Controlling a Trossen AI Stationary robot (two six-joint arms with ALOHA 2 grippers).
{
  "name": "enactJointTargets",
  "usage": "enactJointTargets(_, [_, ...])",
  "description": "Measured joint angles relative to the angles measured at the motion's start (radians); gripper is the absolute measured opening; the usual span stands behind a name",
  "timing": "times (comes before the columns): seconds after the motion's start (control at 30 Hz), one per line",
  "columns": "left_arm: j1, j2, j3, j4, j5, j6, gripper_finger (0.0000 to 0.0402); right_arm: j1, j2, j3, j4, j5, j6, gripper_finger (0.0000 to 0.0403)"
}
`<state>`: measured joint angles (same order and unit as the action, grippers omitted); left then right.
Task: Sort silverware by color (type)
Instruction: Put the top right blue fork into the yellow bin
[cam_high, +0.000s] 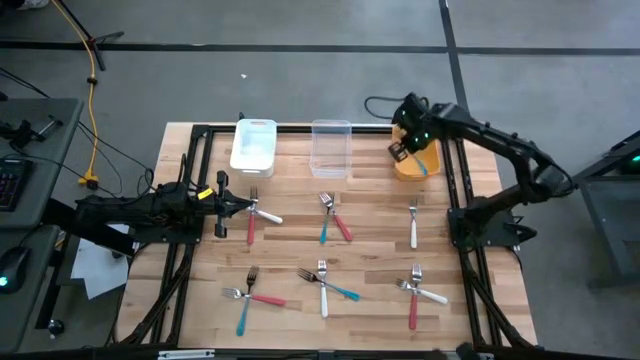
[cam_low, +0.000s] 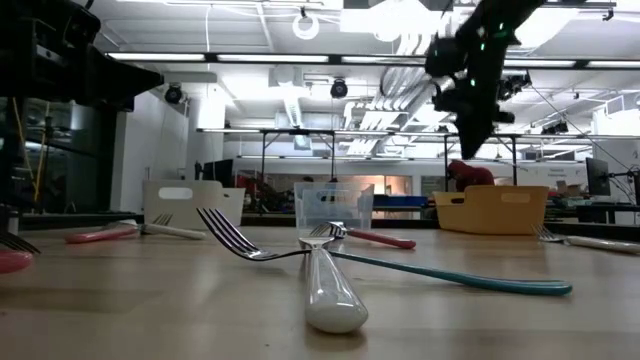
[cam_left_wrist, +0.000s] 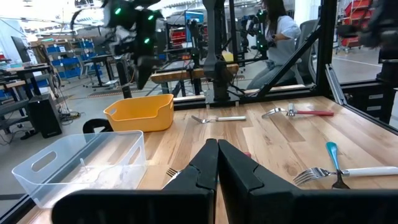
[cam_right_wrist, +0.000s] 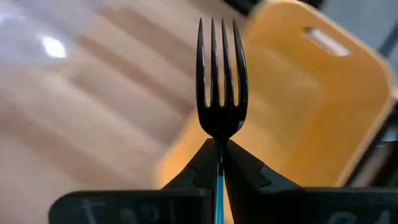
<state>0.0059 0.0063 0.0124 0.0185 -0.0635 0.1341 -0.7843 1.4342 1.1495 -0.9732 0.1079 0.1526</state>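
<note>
My right gripper (cam_high: 404, 150) hangs over the orange bin (cam_high: 418, 165) at the table's far right and is shut on a teal-handled fork (cam_right_wrist: 219, 81). In the low view my right gripper (cam_low: 470, 120) stands high above the orange bin (cam_low: 492, 209). My left gripper (cam_high: 236, 207) is shut, raised over the table's left, next to a crossed red and white fork pair (cam_high: 258, 213). It does not touch them. Several other forks lie flat on the wood, such as a teal and red pair (cam_high: 333, 218) and a white one (cam_high: 413, 226). My right gripper pinches the fork by its neck (cam_right_wrist: 219, 144), just under the silver head, between the two fingertips. The fork lies across the fingers: the tines (cam_right_wrist: 219, 56) stick out to one side and the teal handle (cam_right_wrist: 219, 198) to the other. It is lifted clear over the orange bin.
A white bin (cam_high: 253, 145) and a clear bin (cam_high: 330, 148) stand along the far edge, left of the orange one. More crossed fork pairs lie near the front edge (cam_high: 250, 297) (cam_high: 325, 285) (cam_high: 416, 293). Black frame rails (cam_high: 460, 200) border the table. A person sits beyond the table (cam_left_wrist: 280, 28).
</note>
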Motion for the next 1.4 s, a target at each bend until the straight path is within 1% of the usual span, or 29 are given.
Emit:
enactJointTargets(0.13, [0.000,0.000,0.000,0.000,0.000,0.000,0.0003,-0.084,0.073,-0.001,0.042,-0.009,-0.101,0.0012])
enactJointTargets(0.3, [0.000,0.000,0.000,0.000,0.000,0.000,0.0003,-0.132,0.152,-0.001,0.058,-0.028,-0.156,0.0012])
enactJointTargets(0.67, [0.000,0.000,0.000,0.000,0.000,0.000,0.0003,-0.144,0.274,-0.001,0.092,-0.030,-0.179,0.0012])
enactJointTargets(1.13, [0.000,0.000,0.000,0.000,0.000,0.000,0.0003,-0.172,0.350,-0.001,0.100,-0.030,-0.153,0.0012])
enactJointTargets(1.27, [0.000,0.000,0.000,0.000,0.000,0.000,0.0003,-0.172,0.355,0.000,0.097,-0.030,-0.161,0.0028])
enactJointTargets(1.4, [0.000,0.000,0.000,0.000,0.000,0.000,0.0003,-0.168,0.343,0.025,0.070,-0.022,-0.216,0.0064])
